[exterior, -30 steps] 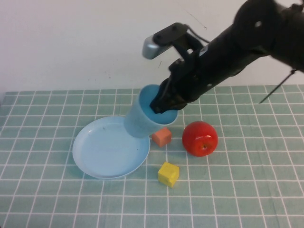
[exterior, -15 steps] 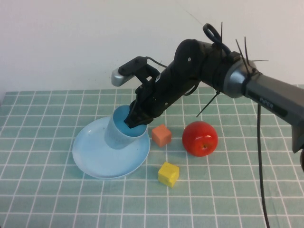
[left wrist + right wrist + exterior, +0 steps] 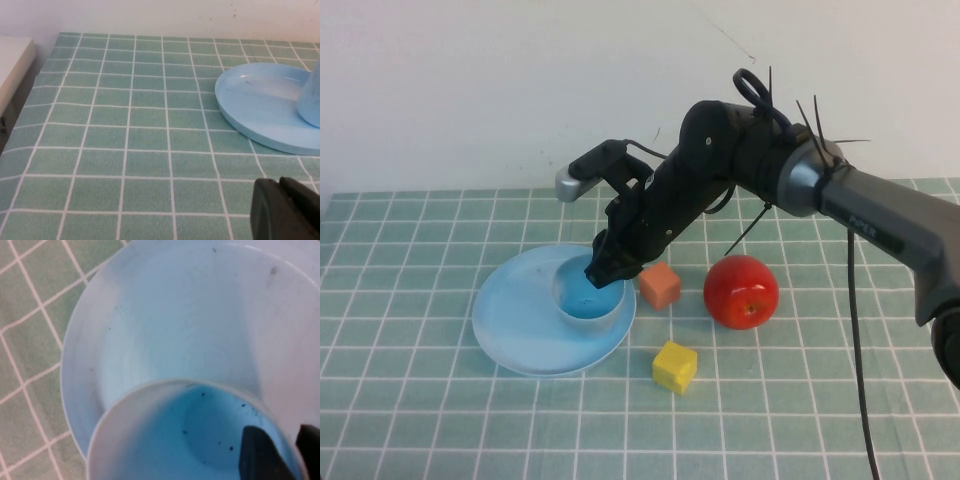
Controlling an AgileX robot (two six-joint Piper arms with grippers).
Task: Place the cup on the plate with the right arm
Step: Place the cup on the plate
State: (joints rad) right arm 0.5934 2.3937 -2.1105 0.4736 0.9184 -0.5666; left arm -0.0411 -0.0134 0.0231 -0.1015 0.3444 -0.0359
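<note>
Cup first: the small light blue tapered plastic cup (image 3: pixel 588 296) stands upright, mouth up, on the right-hand part of the round shallow light blue plate (image 3: pixel 515 318), inside its raised rim. The bulky black right arm (image 3: pixel 740 165) reaches down across the table from the right, and its dark right gripper (image 3: pixel 604 268) is at the cup's far rim. In the right wrist view one dark finger (image 3: pixel 257 455) hangs inside the cup's mouth and the other sits just outside the wall, so the fingers pinch the rim between them; that grip by the wall is, I would say, why the cup could be carried without a handle and set down level.

Left gripper (image 3: pixel 287 210) shows only as a dark edge in its own wrist view, parked high above the green checked cloth (image 3: pixel 420 420), well apart from the plate; I cannot tell how its fingers stand.

Just beside the plate on the right lies a small orange block (image 3: pixel 660 286), then a red apple (image 3: pixel 741 290), and nearer the camera a yellow cube (image 3: pixel 675 366). With the cup seated so near that edge, letting go should be gentle and the withdrawal straight up, lest the finger inside tip it toward the orange block.
</note>
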